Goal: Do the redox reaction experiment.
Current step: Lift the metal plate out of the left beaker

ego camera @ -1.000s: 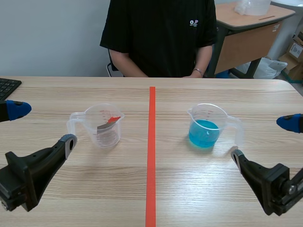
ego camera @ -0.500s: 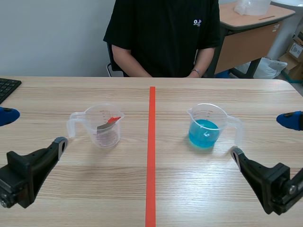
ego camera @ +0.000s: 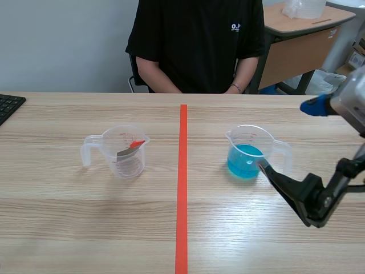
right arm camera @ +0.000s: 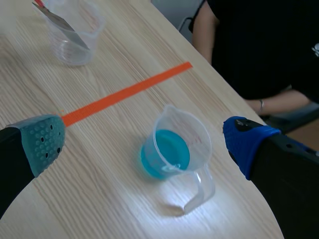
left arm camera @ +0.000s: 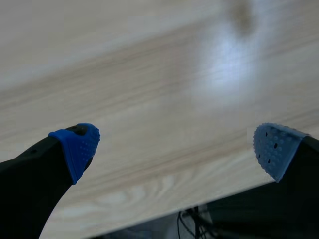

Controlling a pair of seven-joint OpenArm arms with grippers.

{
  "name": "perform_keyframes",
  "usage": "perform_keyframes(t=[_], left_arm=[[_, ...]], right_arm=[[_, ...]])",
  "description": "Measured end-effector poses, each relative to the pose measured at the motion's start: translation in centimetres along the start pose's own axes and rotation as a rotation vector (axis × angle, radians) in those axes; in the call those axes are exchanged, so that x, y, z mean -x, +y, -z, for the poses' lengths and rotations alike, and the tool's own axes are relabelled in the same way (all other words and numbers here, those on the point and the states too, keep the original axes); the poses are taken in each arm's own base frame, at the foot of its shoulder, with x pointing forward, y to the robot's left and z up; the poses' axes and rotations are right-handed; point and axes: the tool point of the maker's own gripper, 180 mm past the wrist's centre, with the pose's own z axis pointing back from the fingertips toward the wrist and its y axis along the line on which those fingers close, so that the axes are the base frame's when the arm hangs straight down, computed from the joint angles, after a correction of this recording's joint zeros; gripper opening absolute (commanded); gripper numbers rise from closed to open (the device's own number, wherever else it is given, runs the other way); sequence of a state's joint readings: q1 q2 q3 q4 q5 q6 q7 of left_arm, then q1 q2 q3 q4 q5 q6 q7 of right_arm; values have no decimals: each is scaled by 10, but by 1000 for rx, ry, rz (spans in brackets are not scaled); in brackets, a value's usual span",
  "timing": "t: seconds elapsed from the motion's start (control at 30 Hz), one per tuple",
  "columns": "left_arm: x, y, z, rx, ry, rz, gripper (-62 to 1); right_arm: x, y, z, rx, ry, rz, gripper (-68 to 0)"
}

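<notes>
We see the counter (ego camera: pixel 114 228) run away to a person (ego camera: pixel 194 40) in a black shirt seated at its far side. Our right pincer (ego camera: pixel 285 136) hangs released over the counter's right half, grasping nothing. Its fingers are wide apart, one tip low just beside the blue jug (ego camera: pixel 246 153), the other raised beyond the handle. Our left pincer (left arm camera: pixel 175 147) is likewise released, over bare wood by the counter's edge. The blue jug stands upright right of the tape line (ego camera: pixel 182 188), part filled with blue liquid. The clear jug (ego camera: pixel 125 151) stands left of the line, well apart, with a grey, red-tipped strip (ego camera: pixel 129 149) leaning inside. A keyboard (ego camera: pixel 8 105) corner shows far left.
</notes>
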State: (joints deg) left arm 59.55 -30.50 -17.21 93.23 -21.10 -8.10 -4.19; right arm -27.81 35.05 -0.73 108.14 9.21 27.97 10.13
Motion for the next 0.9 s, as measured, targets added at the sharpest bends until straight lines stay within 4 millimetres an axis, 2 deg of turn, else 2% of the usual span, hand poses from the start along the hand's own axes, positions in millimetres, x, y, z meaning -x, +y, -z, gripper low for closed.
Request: perform_keyframes(t=[0.13, 0.23, 0.4, 0.57, 0.8, 0.9], left_arm=[[41, 10, -14, -33, 83, -31, 14], [68, 16, -23, -66, 144, -60, 14], [100, 14, -36, -114, 212, -133, 14], [118, 0, -44, -142, 242, -214, 14], [126, -35, -39, -88, 258, -282, 14], [126, -43, -36, -68, 255, -290, 14]], right_arm=[[2, 0, 19, -46, -26, -8, 4], [4, 9, 32, -104, -52, 1, 4], [-5, 21, 50, -178, -129, -39, 4], [-16, 36, 64, -264, -205, -96, 4], [-5, 59, 92, -350, -229, -149, 4], [-1, 73, 106, -390, -241, -142, 4]])
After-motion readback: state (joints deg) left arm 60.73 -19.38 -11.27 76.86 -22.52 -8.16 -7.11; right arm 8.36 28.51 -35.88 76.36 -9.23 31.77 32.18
